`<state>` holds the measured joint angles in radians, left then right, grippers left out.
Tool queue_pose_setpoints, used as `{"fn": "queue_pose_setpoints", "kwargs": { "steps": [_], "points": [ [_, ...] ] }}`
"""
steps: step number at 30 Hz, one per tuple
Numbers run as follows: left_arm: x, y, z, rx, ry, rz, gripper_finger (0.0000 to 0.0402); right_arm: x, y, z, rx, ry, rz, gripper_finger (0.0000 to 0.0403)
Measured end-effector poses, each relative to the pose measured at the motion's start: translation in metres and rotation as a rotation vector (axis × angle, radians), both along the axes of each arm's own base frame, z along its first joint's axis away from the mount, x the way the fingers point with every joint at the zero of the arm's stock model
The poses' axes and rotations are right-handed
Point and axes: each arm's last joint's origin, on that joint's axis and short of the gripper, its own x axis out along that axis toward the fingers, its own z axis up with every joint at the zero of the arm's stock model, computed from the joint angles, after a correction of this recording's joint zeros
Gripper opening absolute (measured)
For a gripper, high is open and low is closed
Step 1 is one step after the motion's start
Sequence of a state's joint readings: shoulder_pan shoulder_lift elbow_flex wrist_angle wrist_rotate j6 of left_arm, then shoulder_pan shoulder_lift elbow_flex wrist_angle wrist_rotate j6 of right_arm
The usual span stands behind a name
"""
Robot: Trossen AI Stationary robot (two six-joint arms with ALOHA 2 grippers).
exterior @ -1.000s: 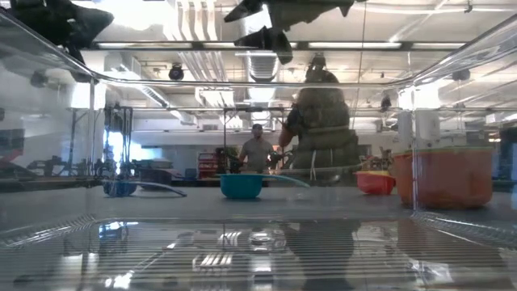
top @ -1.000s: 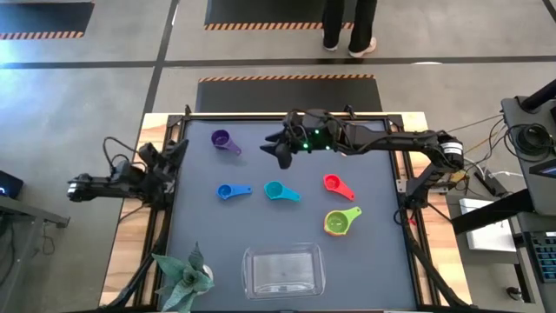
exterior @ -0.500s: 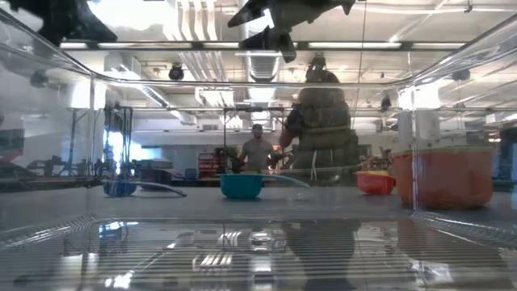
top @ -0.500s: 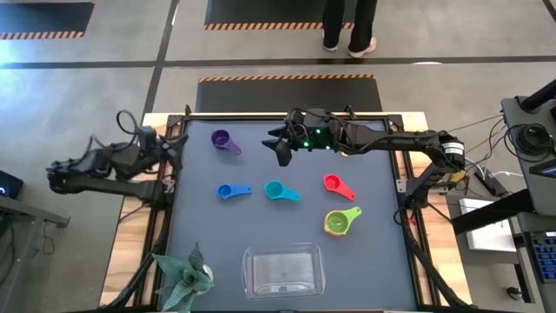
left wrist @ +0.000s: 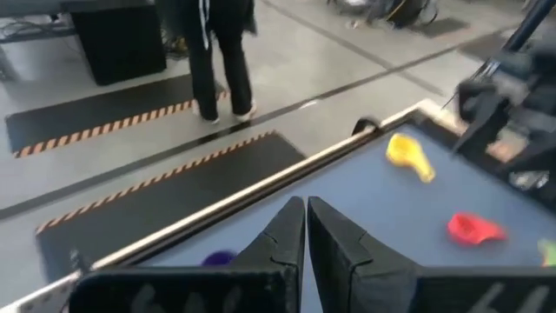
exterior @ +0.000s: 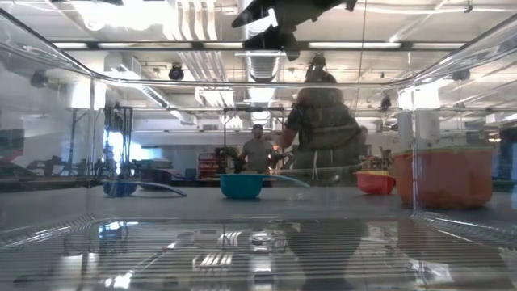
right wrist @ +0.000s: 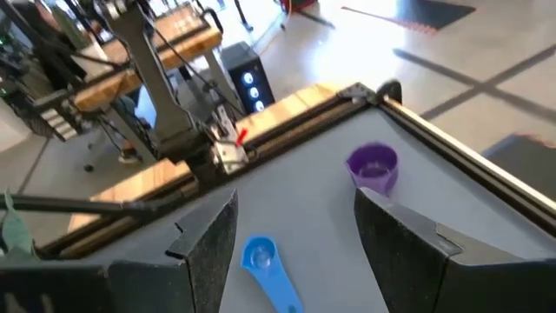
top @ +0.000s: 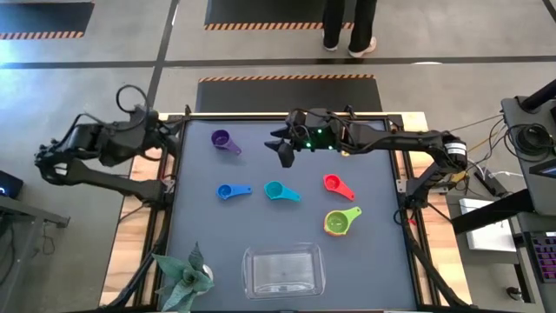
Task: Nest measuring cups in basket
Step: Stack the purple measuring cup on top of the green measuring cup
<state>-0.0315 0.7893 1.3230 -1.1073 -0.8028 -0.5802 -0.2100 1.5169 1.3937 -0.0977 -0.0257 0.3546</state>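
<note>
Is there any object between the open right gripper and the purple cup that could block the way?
Nothing visible does. The right gripper is open over the table's far part, and only bare grey mat lies between it and the purple cup. The blue cup and teal cup sit nearer the basket, off that line.
</note>
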Motion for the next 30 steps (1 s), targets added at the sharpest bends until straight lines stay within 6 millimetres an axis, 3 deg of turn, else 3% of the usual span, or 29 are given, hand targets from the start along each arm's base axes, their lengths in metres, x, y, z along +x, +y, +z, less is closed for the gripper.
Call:
{"fn": "queue_pose_setpoints", "kwargs": {
  "steps": [7,12,17,24,30],
  "points": [
    [0.020,-0.001,0.050,0.053,-0.017,-0.031,0.0000,-0.012,0.003,0.002,-0.006,0.077,0.007,0.0219],
    [0.041,0.004,0.057,0.078,0.125,-0.011,0.0000,-0.018,0.004,0.009,-0.028,0.064,0.014,0.0219],
    [0.068,0.017,0.041,-0.038,0.235,-0.026,0.0000,-0.027,0.006,0.018,-0.053,0.065,0.022,0.0219],
    [0.106,0.047,-0.005,-0.227,0.380,-0.085,0.0000,-0.041,0.009,0.024,-0.068,0.106,0.032,0.0219],
    [0.125,0.076,-0.044,-0.351,0.261,-0.213,0.0000,-0.048,0.014,0.029,-0.061,0.106,0.040,0.0219]
  ]
}}
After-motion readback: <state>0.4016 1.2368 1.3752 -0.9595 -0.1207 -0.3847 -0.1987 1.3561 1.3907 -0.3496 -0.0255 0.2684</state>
